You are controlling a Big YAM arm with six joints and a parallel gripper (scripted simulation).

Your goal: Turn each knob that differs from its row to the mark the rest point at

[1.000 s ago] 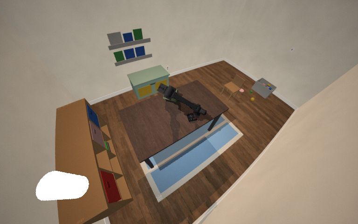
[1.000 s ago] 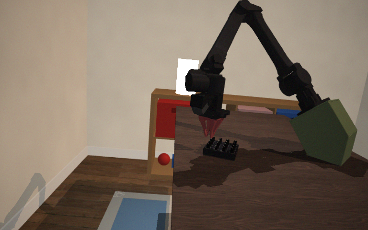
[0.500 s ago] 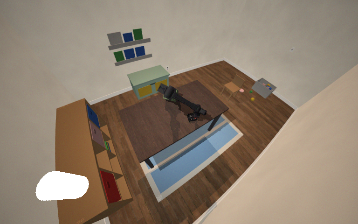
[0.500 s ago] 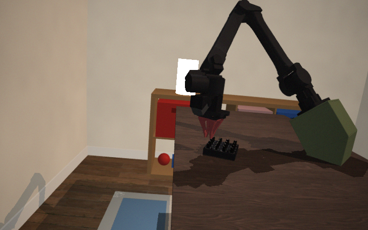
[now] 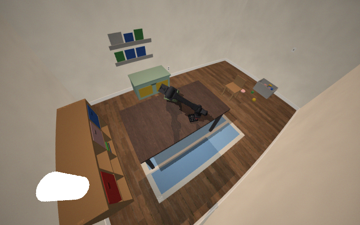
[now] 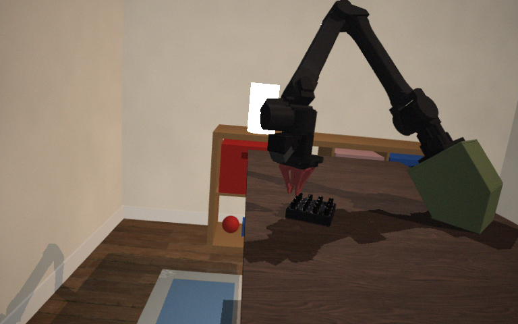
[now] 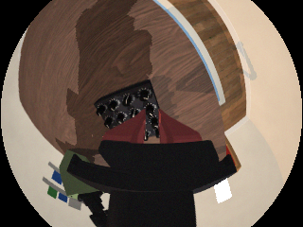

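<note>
Because knobs need a grip from above, layout reads:
hand: pointing down, fingers slightly apart, nothing pinched; narrow gap probably meant to straddle one knob.
knob box: just below the hand, extending to one side, on the counter; likely upright so knobs stay reachable.
knob marks: too small to read.
</note>
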